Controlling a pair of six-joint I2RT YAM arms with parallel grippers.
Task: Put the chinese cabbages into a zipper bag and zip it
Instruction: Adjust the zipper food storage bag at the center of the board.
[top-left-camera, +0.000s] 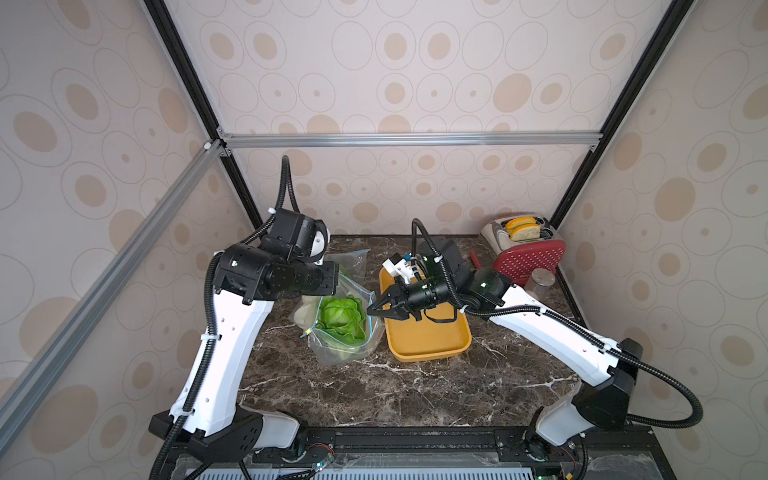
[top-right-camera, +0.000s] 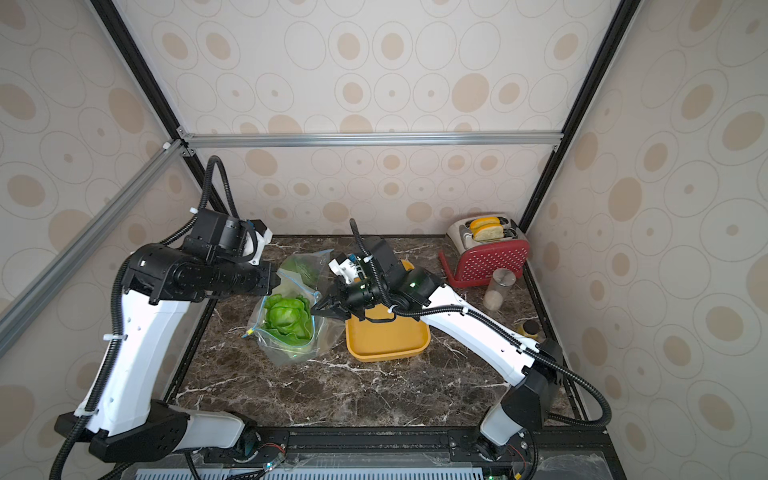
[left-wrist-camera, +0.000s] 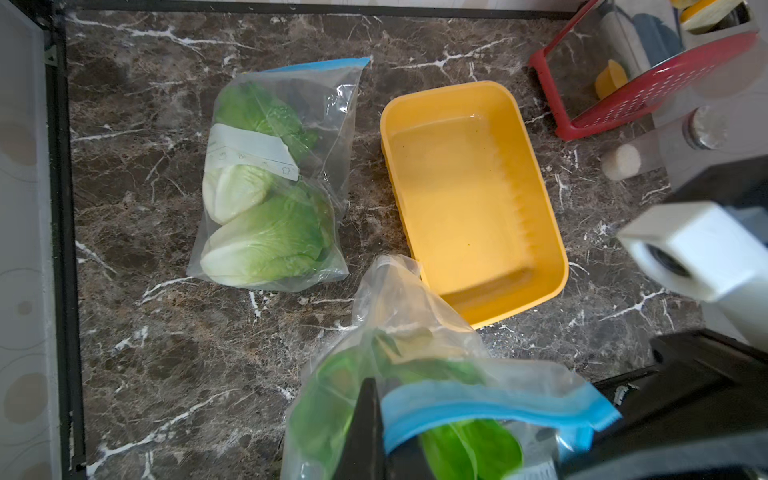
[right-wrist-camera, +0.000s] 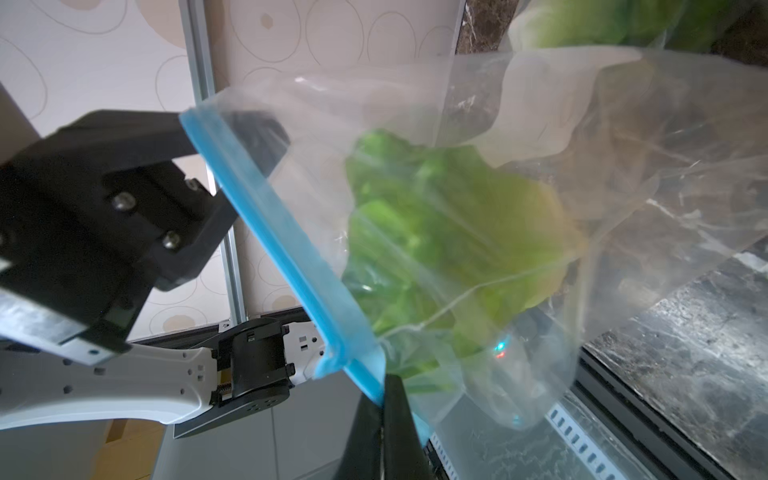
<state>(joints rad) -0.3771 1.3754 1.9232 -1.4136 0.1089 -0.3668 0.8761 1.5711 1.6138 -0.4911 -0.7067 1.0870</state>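
Note:
A clear zipper bag (top-left-camera: 347, 338) (top-right-camera: 286, 338) with a blue zip strip hangs just above the marble between my two grippers, mouth open and facing up. Crinkled green chinese cabbage (top-left-camera: 340, 318) (top-right-camera: 286, 316) sits inside it. My left gripper (left-wrist-camera: 372, 388) is shut on the blue strip (left-wrist-camera: 478, 405) at the bag's left rim; in both top views its fingers are hidden under the wrist. My right gripper (top-left-camera: 371, 309) (top-right-camera: 316, 308) (right-wrist-camera: 384, 386) is shut on the strip (right-wrist-camera: 282, 241) at the right rim.
A second clear bag (left-wrist-camera: 270, 187) (top-left-camera: 353, 259) holding pale green cabbage heads lies on the table behind. An orange-yellow tray (top-left-camera: 428, 343) (left-wrist-camera: 469, 199) sits under my right wrist. A toaster (top-left-camera: 519, 232), red perforated stand (top-left-camera: 530, 259) and glass jar (top-left-camera: 540, 282) fill the back right corner.

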